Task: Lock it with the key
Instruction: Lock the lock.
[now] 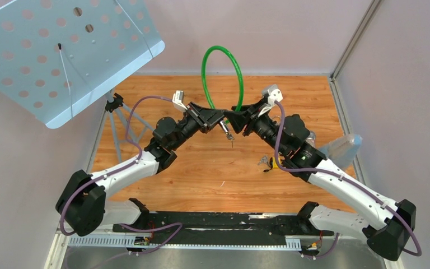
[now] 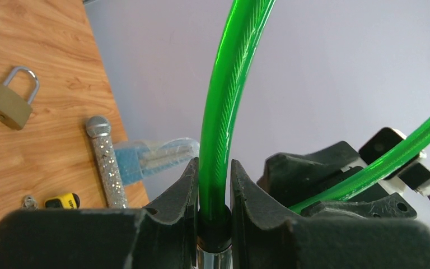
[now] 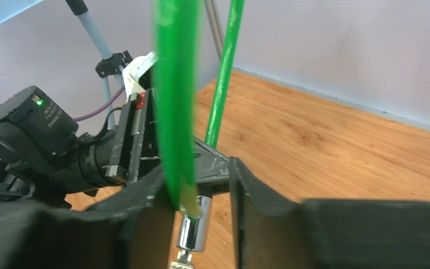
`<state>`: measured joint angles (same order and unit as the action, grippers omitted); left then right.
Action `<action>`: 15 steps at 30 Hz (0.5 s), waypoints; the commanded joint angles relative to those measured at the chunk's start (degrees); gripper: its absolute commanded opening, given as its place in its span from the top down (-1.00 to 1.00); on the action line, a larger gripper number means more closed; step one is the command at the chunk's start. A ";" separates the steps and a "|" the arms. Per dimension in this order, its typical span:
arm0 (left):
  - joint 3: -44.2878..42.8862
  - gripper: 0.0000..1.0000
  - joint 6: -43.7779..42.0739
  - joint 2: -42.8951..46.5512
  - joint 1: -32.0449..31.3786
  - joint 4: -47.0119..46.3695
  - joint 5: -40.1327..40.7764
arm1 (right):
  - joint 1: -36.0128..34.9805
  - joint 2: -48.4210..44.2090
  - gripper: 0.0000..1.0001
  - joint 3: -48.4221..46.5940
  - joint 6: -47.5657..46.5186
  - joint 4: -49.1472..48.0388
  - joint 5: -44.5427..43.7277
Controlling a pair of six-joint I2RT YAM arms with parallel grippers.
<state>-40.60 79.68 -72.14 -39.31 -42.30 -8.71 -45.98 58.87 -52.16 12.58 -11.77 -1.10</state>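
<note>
A green cable lock (image 1: 222, 56) loops upward between both grippers. My left gripper (image 1: 214, 119) is shut on one cable end; in the left wrist view (image 2: 213, 185) the fingers clamp its black collar (image 2: 213, 224), with chrome below it. My right gripper (image 1: 237, 120) faces it. In the right wrist view (image 3: 197, 190) its jaws stand apart. The blurred green cable (image 3: 174, 112) lies against the left finger, clear of the right one. The cable's pale tip meets the chrome lock cylinder (image 3: 194, 227). A key (image 3: 180, 263) sticks out below the cylinder and hangs in the top view (image 1: 228, 134).
A brass padlock (image 2: 8, 103), a glittery silver stick (image 2: 106, 162), a bagged blue sponge (image 2: 145, 159) and a small yellow-black item (image 2: 61, 200) lie on the wooden table (image 1: 201, 168). Loose keys (image 1: 266, 162) lie near the right arm. A perforated blue panel (image 1: 61, 50) stands on a tripod (image 1: 117, 120) at the left.
</note>
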 commanded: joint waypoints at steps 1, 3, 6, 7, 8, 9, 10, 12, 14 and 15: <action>-2.67 1.00 0.35 5.03 -0.77 -9.32 -0.34 | 0.69 -1.13 0.06 -2.13 1.90 8.03 -0.29; -2.80 1.00 -0.39 5.27 -0.77 -8.68 0.04 | 0.76 -2.42 -0.17 -2.03 2.74 8.16 1.12; -3.13 1.00 -0.75 5.46 -0.77 -7.93 0.34 | 0.78 -4.12 -0.36 -1.38 3.70 8.75 5.25; -3.40 1.00 -0.86 5.44 -0.77 -7.73 0.40 | 0.80 -4.52 -0.38 -1.10 4.29 9.04 6.64; -3.82 1.00 -0.94 5.43 -0.77 -7.14 0.42 | 0.80 -4.94 -0.39 -0.77 4.82 9.31 7.96; -3.98 1.00 -1.22 5.47 -0.77 -6.85 0.49 | 0.80 -5.38 -0.39 -0.34 5.28 9.51 9.48; -4.32 1.00 -1.34 5.50 -0.77 -6.20 0.56 | 0.80 -5.77 -0.39 0.21 5.72 9.63 10.95; -4.61 1.00 -1.78 5.66 -0.77 -5.59 0.71 | 0.80 -6.47 -0.39 1.31 6.59 9.83 13.71; -4.78 1.00 -2.06 5.83 -0.81 -4.96 0.92 | 0.80 -6.74 -0.37 2.26 7.62 9.91 15.42; -4.85 1.00 -2.16 5.89 -0.79 -4.79 0.96 | 0.80 -6.59 -0.35 2.54 8.24 10.00 16.04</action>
<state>-41.95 78.85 -68.88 -39.90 -43.00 -8.64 -45.43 53.10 -50.92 17.54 -2.46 9.15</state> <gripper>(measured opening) 0.259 0.686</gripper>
